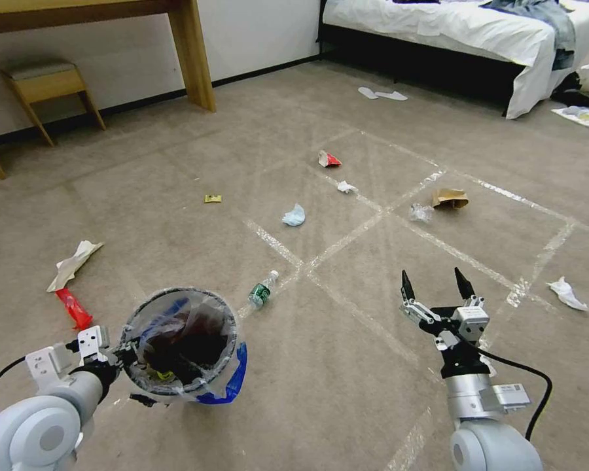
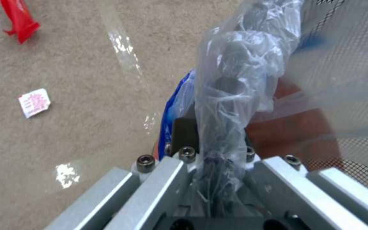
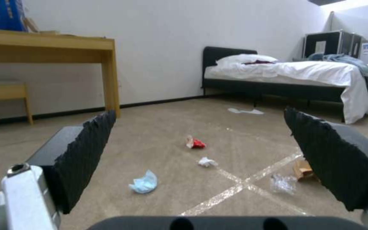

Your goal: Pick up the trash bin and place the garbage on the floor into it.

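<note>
My left gripper is shut on the near-left rim of the trash bin, pinching its crinkled clear liner; the grey mesh body shows beside the fingers. Garbage lies scattered on the floor: a green-label bottle just beyond the bin, a blue mask, a white tissue, a red-white carton, a brown bag and a red wrapper. My right gripper hovers open and empty over the tape grid, with mask and carton ahead of it.
A wooden desk leg and stool stand at the back left, and a bed at the back right. White slippers lie near the bed. More tissue lies far right and white paper far left.
</note>
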